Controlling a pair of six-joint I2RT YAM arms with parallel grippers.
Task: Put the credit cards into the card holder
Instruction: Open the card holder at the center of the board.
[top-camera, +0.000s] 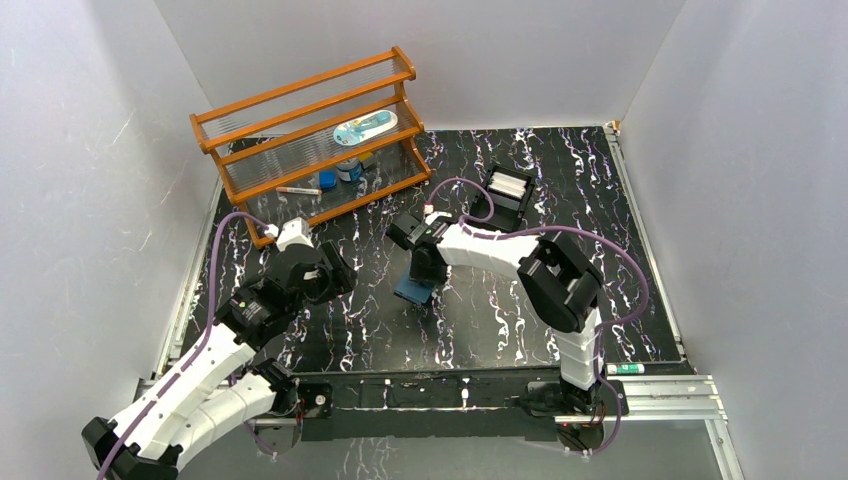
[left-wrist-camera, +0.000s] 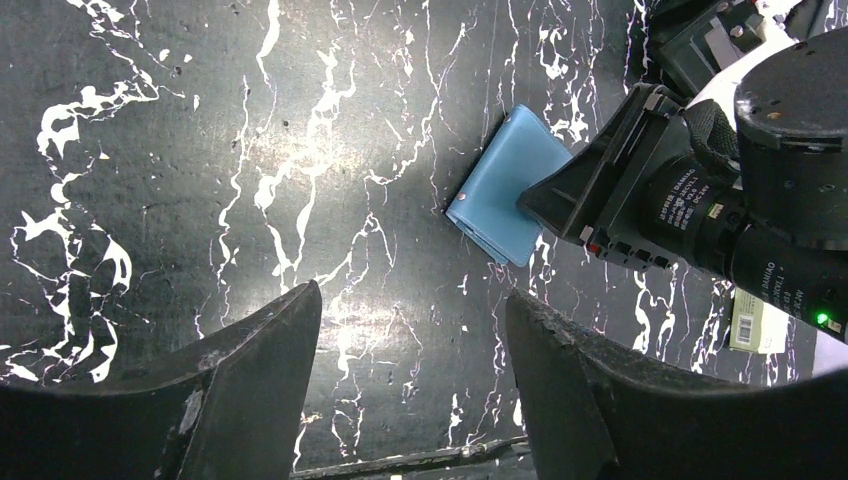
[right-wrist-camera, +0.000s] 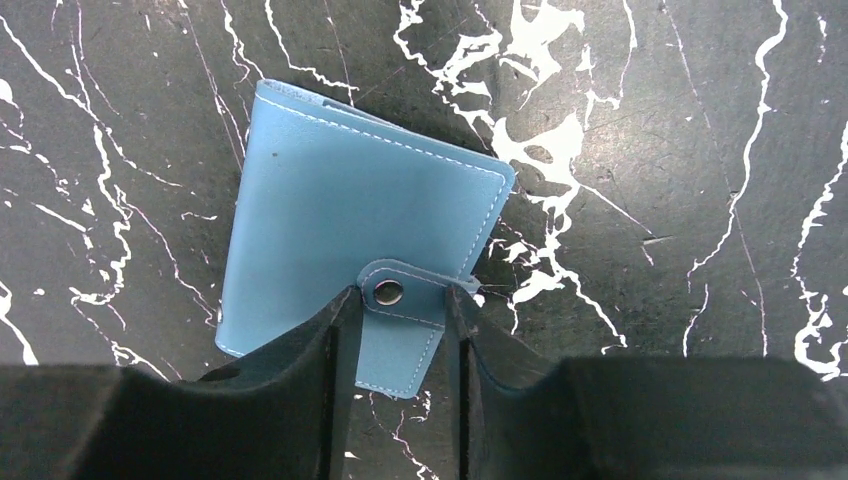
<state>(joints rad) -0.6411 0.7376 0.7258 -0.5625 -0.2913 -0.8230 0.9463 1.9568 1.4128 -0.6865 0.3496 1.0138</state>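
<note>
The card holder (right-wrist-camera: 350, 215) is a blue folded wallet lying on the black marbled table, and it also shows in the top view (top-camera: 412, 290) and the left wrist view (left-wrist-camera: 505, 185). Its snapped-down tab (right-wrist-camera: 405, 325) sticks out between the fingers of my right gripper (right-wrist-camera: 400, 295), which touch both tab edges and are closing around it. My left gripper (left-wrist-camera: 410, 295) hovers open and empty over bare table, to the left of the holder (top-camera: 335, 275). Pale cream credit cards (top-camera: 510, 185) lie in a black tray at the back.
An orange wooden shelf rack (top-camera: 310, 140) holding small items stands at the back left. The black tray (top-camera: 497, 205) sits just behind the right arm. A pen-like item (top-camera: 628, 369) lies on the right near rail. White walls close in three sides.
</note>
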